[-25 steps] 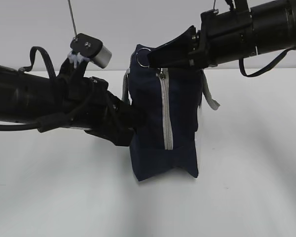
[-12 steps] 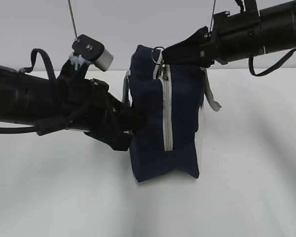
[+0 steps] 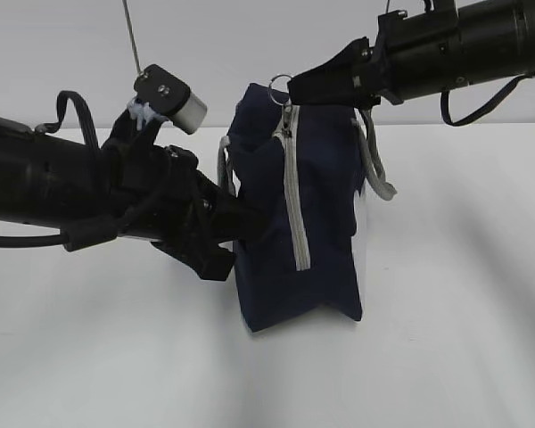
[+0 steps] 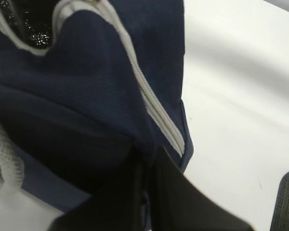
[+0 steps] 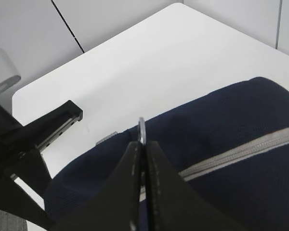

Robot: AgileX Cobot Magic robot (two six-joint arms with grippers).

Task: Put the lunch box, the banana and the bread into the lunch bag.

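Navy lunch bag (image 3: 321, 223) standing upright: right gripper (image 5: 142, 144) pinching its metal ring pull (image 3: 280, 85); left gripper (image 4: 147, 166) nipping side fabric (jaws nearly together).

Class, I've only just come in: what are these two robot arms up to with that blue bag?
The right gripper is shut on the metal ring pull of the zipper at the top of the navy lunch bag, which stands upright on the white table. The left gripper is pinching the bag's fabric on its side, apparently to steady it. No food or lunch box shows in any view.
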